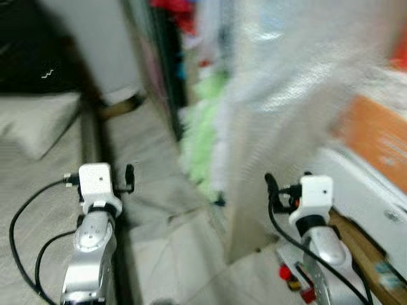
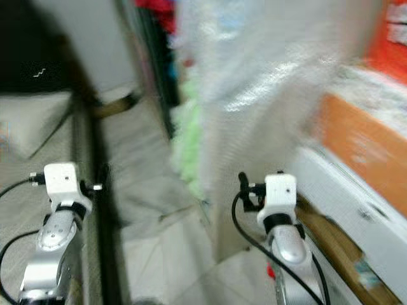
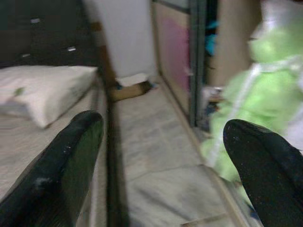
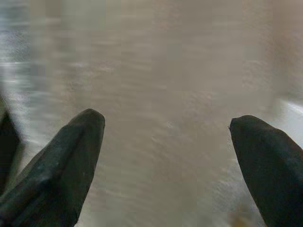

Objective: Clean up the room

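The whole picture is blurred. My left gripper (image 3: 161,127) is open and holds nothing; it hangs over the pale tiled floor (image 3: 156,156) beside a bed edge. A fluffy green thing (image 3: 255,99) lies against a dark door frame, ahead and right of that gripper, and it shows again (image 1: 203,136) in the left eye view. My right gripper (image 4: 165,123) is also open and holds nothing, facing a tall pale plastic-wrapped surface (image 1: 286,108) close in front of it.
A white pillow (image 1: 38,121) lies on the bed at the left. A brown cardboard piece (image 3: 135,87) sits on the floor by a white wall. An orange box (image 1: 375,140) and a white ledge (image 1: 362,190) stand at the right. Small red items (image 1: 286,273) lie below the right arm.
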You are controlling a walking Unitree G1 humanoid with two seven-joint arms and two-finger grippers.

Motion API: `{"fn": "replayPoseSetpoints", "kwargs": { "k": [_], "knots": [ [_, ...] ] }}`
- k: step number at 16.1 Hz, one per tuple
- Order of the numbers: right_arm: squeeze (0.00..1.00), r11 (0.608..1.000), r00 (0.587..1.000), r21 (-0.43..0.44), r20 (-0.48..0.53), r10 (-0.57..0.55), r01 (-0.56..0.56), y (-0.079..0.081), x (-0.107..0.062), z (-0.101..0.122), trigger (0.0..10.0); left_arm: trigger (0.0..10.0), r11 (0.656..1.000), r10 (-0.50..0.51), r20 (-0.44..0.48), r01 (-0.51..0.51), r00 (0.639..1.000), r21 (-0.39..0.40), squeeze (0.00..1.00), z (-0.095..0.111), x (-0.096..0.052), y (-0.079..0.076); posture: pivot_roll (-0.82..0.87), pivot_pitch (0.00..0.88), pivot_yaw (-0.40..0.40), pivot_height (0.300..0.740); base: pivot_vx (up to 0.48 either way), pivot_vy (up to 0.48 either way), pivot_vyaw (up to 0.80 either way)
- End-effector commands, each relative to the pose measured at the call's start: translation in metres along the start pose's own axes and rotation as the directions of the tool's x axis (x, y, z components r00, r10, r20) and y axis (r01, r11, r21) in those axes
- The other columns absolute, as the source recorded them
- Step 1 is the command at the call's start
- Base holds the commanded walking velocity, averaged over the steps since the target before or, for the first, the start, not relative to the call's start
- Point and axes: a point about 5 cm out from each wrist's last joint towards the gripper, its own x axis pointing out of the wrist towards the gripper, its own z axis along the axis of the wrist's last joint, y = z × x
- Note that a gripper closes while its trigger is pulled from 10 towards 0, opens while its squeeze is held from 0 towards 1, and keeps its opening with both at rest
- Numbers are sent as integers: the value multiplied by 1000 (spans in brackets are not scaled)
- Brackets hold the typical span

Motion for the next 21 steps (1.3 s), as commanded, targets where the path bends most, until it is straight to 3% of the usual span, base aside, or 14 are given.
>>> {"fn": "replayPoseSetpoints", "kwargs": {
  "k": [1,4,11,15,21],
  "knots": [
    [0,1000,999,7,18,27,-27,7,0,3,10000,10000,1000,20,-17,-20,1000,4,0,-3,-2,5,-47,0,29,740,0,0,600],
    [0,999,998,-9,36,43,-43,8,-1,6,10000,10000,1000,23,-13,-23,1000,4,0,-3,-3,5,-49,0,26,740,0,0,0],
    [0,999,998,-17,34,49,-48,7,-1,5,10000,10000,1000,10,-10,-10,1000,8,0,-3,-3,2,-49,0,22,740,0,0,785],
    [0,999,999,-23,9,49,-49,1,-12,0,10000,10000,1000,-2,-11,2,1000,8,0,-3,-3,0,-55,0,23,740,0,0,575],
    [0,999,999,-10,9,35,-35,0,-8,0,10000,10000,1000,-19,-16,19,1000,5,0,-4,-3,-1,-54,0,24,740,0,0,0]
  ]
}}
